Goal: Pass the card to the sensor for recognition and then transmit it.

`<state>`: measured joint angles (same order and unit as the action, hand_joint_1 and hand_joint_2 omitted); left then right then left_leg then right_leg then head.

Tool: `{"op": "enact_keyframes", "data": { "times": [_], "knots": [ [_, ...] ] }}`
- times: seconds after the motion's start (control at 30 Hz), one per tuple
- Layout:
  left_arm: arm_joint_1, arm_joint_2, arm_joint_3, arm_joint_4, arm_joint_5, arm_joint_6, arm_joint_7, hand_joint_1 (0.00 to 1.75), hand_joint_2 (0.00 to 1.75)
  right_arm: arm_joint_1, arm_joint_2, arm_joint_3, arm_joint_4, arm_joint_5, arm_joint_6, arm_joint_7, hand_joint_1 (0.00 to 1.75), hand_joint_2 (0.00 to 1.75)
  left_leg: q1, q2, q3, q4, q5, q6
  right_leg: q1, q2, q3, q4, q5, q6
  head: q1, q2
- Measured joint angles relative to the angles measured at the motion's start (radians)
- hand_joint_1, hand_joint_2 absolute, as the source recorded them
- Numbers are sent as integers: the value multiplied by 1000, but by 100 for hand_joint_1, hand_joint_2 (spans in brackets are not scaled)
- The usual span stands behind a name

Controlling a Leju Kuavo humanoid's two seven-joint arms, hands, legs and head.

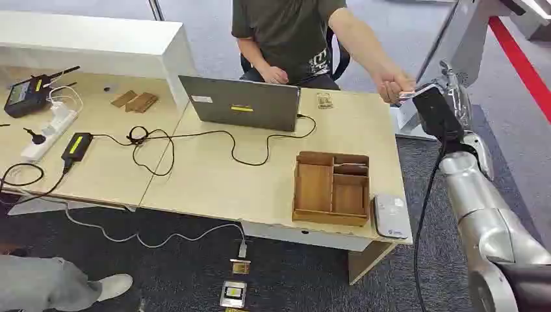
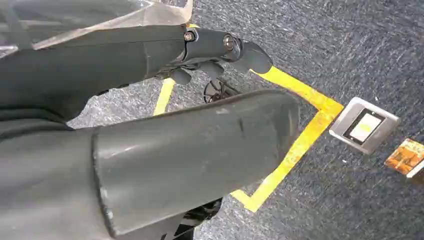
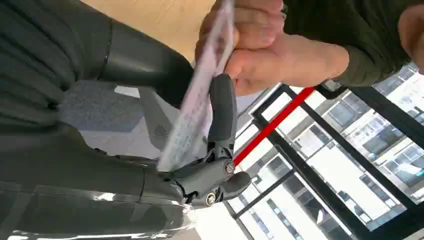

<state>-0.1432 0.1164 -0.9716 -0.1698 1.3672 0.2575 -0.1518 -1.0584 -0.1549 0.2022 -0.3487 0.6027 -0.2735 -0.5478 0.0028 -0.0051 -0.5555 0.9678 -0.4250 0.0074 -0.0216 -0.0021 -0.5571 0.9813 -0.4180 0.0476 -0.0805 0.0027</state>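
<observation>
Card btwn robot hand & person's hand

A wooden table carries a laptop, divided tray and cables.

No wording can be read with certainty anywhere. The person's dark shirt, at twelve o'clock in the head view, carries pale print near its hem, too small to make out. The laptop on the counter bears a white label and a yellow one, and the card shows faint blurred print, all unreadable.
</observation>
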Motion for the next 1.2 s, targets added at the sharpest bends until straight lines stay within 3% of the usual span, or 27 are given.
{"op": "enact_keyframes", "data": {
  "times": [0.67,1.2],
  "knots": [
    [0,0,0,0,2,14,6,0,0,16,-10,77,0,32,-50,-8,175,175,0,0,0,0,0,0,0,0,0,0,0,0,0,0],
    [0,-14,0,0,15,43,33,0,0,135,-86,153,11,66,-52,75,175,175,0,0,0,0,0,0,0,0,0,-1,0,0,0,0]
  ]
}}
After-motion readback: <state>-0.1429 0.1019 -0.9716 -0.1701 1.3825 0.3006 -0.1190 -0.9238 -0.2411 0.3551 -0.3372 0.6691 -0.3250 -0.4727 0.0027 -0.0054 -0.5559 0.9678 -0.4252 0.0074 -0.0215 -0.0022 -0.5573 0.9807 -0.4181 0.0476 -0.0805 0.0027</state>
